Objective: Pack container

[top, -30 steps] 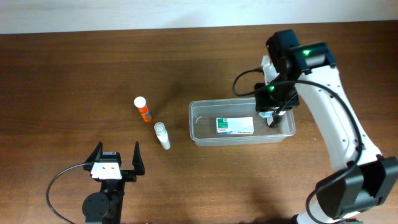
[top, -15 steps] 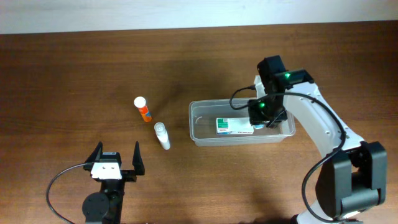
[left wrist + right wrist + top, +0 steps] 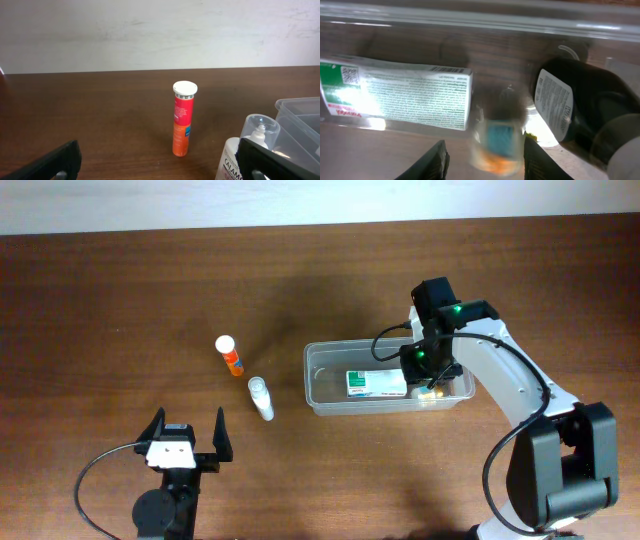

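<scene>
My left end effector (image 3: 190, 422) gapes wide near a bottle (image 3: 232, 162) reading "CALAM", while my right end effector (image 3: 484, 150) stands slightly parted inside the container (image 3: 312, 380), beside a green-and-white box (image 3: 377, 383) with unreadable print.

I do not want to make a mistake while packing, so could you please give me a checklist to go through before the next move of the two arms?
1. Clear rectangular plastic tub sits on the brown wooden table, open side up: ok.
2. White-and-green cardboard box lies inside the tub: ok.
3. Right gripper is free of the small blurred bottle between its fingers: cannot tell.
4. Left gripper is open and holds nothing: ok.
5. Orange tube with white cap and white bottle with clear cap are packed: not ok, both are outside the tub, on the table.
</scene>
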